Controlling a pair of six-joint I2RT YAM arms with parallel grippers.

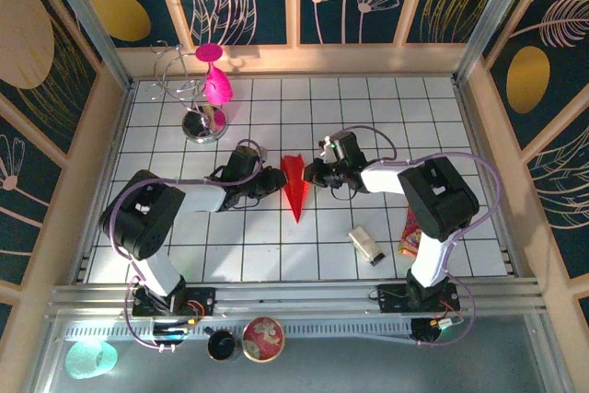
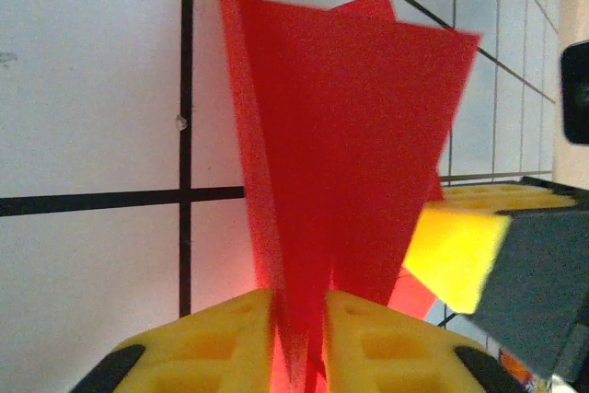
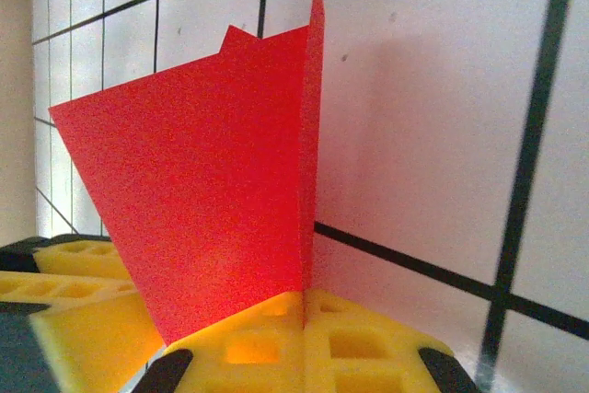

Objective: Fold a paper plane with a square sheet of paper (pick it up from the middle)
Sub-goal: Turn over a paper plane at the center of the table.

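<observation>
1. Shows the paper plane [image 1: 294, 186] near the middle of the white tiled table [image 1: 276, 246]: red, narrow, wide end far, pointed end toward the arm bases.
2. Bends the left arm at the elbow above its base, forearm low and stretched rightward, wrist turned in to the plane's left side.
3. Is still closing on the plane with the left hand [image 1: 278, 179]. In the left wrist view the yellow pads [image 2: 230, 338] sit almost together, with red folded layers loose between them and standing up ahead.
4. Mirrors this with the right arm: elbow up over its base, forearm stretched leftward, wrist at the plane's right side.
5. Clamps the plane with the right hand [image 1: 311, 174], fully closed. In the right wrist view the pads [image 3: 359, 338] meet on an upright fold, one flap leaning off to the left.
6. Puts both hands just beside each other, the plane between them, each hand's yellow pad visible in the other's wrist view.
7. Leaves a magenta goblet [image 1: 216, 82] at the far left and a small packet [image 1: 366, 244] near the right base, both well apart from the plane.
</observation>
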